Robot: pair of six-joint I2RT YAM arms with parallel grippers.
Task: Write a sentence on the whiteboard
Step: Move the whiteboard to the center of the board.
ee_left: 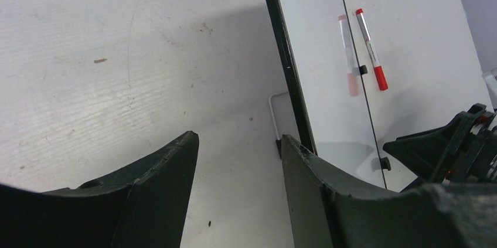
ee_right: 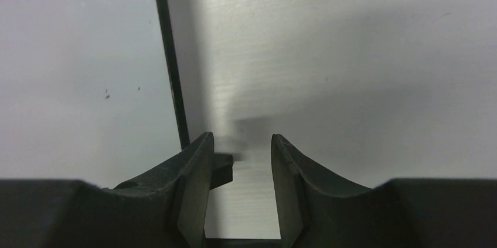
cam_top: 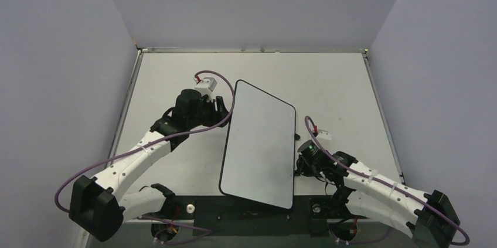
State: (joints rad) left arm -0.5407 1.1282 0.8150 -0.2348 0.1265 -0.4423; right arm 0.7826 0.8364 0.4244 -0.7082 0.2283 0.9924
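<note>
From above: finds the whiteboard point(cam_top: 258, 142) blank, so no writing done and all of it left, by the look of things. Lies flat mid-surface point(cam_top: 340, 84), with long axis from far edge to near edge, far end leaning toward the right edge. Puts the left claw point(cam_top: 221, 105) at its left long side and the right claw point(cam_top: 300, 167) at its right.

Left wrist: shows jaws parted, clenching nothing, just beside the black frame; beyond the board, a red marker point(ee_left: 371, 48) on the surface, not picked up.

Right wrist: shows jaws parted, with a blurred black foot point(ee_right: 224, 166) against one finger, not clamped.
</note>
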